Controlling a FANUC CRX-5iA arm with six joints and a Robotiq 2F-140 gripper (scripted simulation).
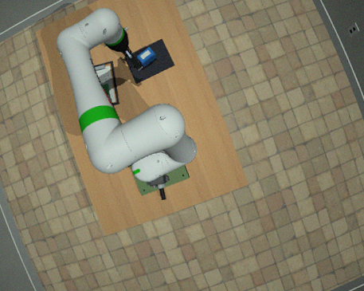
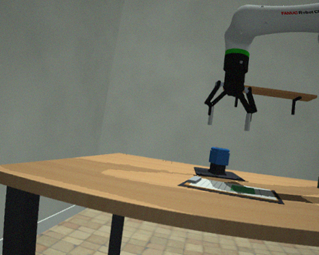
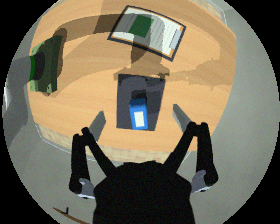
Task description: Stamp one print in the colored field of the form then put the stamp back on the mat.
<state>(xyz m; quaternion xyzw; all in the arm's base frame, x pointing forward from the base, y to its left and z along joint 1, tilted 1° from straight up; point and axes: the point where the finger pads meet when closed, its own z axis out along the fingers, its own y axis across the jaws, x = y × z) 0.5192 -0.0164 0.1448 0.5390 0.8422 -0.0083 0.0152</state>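
The stamp (image 2: 219, 160) has a blue top and a black base. It stands upright at the middle of the dark mat (image 2: 218, 175), and shows from above in the overhead view (image 1: 146, 57) and in the wrist view (image 3: 139, 112). The form (image 2: 232, 189) lies on a dark clipboard in front of the mat, with a green field (image 2: 243, 189) on it; in the overhead view (image 1: 107, 82) my arm hides most of it. My gripper (image 2: 228, 124) hangs open and empty well above the stamp, fingers pointing down. In the wrist view the gripper's fingers stand on either side of the stamp.
The arm's green base plate (image 1: 163, 178) sits at the near end of the wooden table. A small wooden shelf (image 2: 281, 94) hangs on the back wall behind the gripper. The arm's upper links span the table's left side over the form.
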